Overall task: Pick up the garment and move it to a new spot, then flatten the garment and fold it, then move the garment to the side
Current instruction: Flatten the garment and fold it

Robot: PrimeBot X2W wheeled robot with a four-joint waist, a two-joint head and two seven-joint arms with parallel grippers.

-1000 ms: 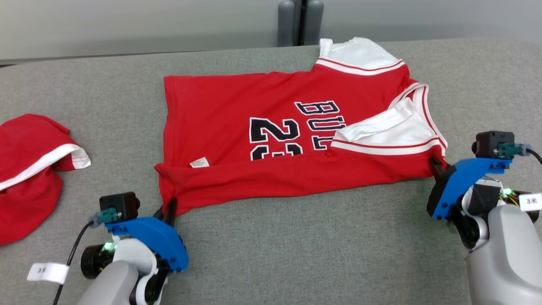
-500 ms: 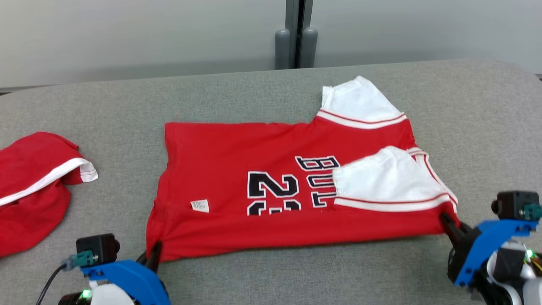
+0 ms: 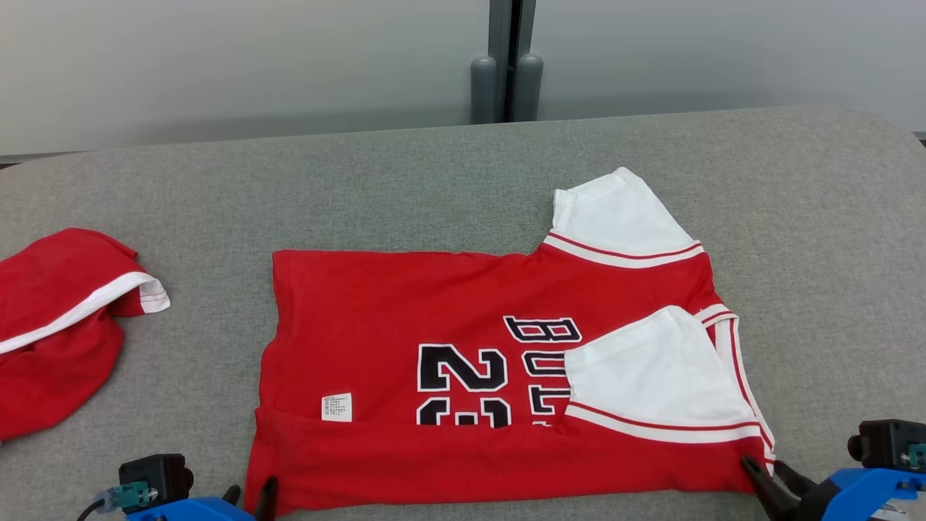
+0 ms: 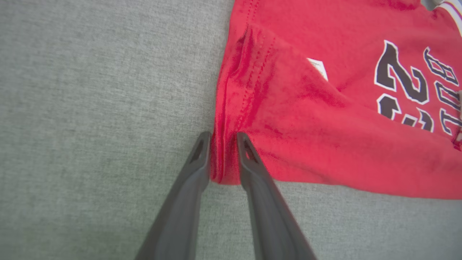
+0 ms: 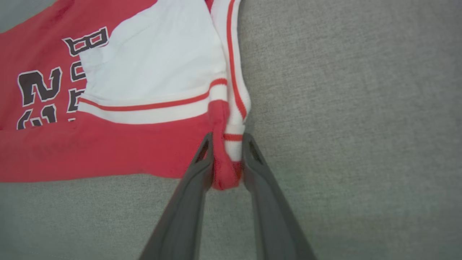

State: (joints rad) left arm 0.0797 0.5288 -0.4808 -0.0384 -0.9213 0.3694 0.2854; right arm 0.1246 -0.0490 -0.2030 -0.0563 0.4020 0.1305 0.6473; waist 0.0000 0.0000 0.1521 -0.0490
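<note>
Fingers of our left gripper [image 4: 222, 137] reach out low over the grey cloth surface [image 4: 90, 108] at its near edge. They straddle the near left corner of the shirt [image 4: 325, 126], right at the stitched hem. They stand a little apart with red cloth between them, and we cannot tell whether they pinch it or have let it go. Our right gripper [image 5: 227, 139] lies the same way at the near right corner. Its fingers stand on either side of a small bunch of red cloth and white striped trim, and there too we cannot tell grip from release.

Between the two grippers the shirt lies flat and spread sideways, hem to our left and collar to our right. Its near long edge is folded up over the front and covers the lower part of the black number. A white tag [image 3: 336, 407] shows at that fold. The near sleeve [image 3: 651, 376], white, is folded in over the lettering, while the far sleeve [image 3: 615, 213] sticks out on the far side.

Well apart to the left, a second red garment [image 3: 51, 318] with a white band lies crumpled. Beyond the surface's rounded far edge we see a pale wall [image 3: 217, 65] and two grey posts [image 3: 506, 87] side by side.
</note>
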